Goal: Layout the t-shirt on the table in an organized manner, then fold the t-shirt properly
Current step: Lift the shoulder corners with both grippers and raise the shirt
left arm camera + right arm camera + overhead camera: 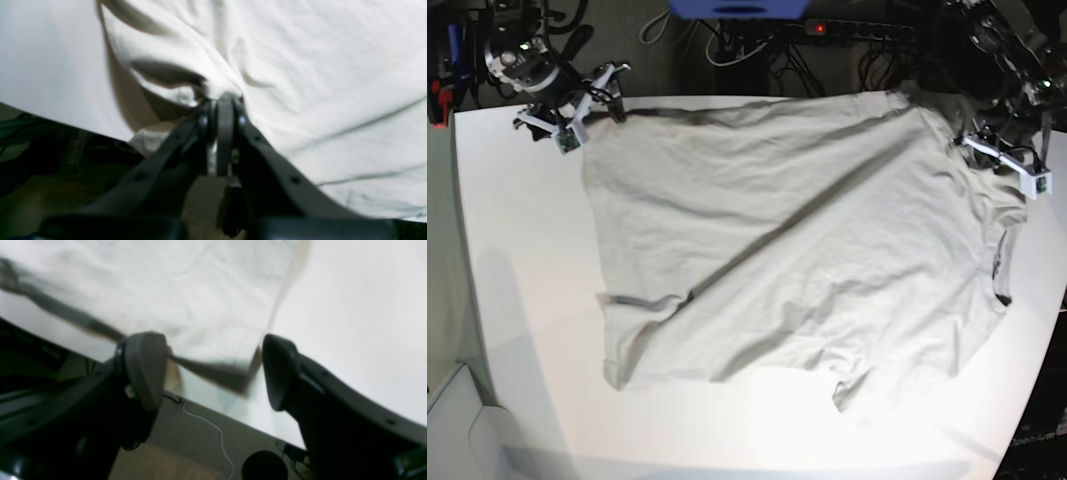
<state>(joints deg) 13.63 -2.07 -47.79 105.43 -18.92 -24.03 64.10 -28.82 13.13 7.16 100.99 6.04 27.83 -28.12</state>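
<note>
The light grey-beige t-shirt [797, 250] lies spread and wrinkled over most of the white table [517, 300], with a long diagonal fold across it. My left gripper [224, 100] is shut on a bunched fold of the t-shirt [300, 66] near the table's edge; in the base view it is at the shirt's far right corner [962, 138]. My right gripper [213, 370] is open, its fingers [146, 366] apart on either side of a shirt corner [200, 306]. In the base view it is at the shirt's far left corner [615, 100].
Cables and a power strip [857, 30] lie behind the table's far edge. The right wrist view shows the floor below the table edge with a white cable [213, 430]. The shirt's right side stops short of the table's right edge [1027, 300].
</note>
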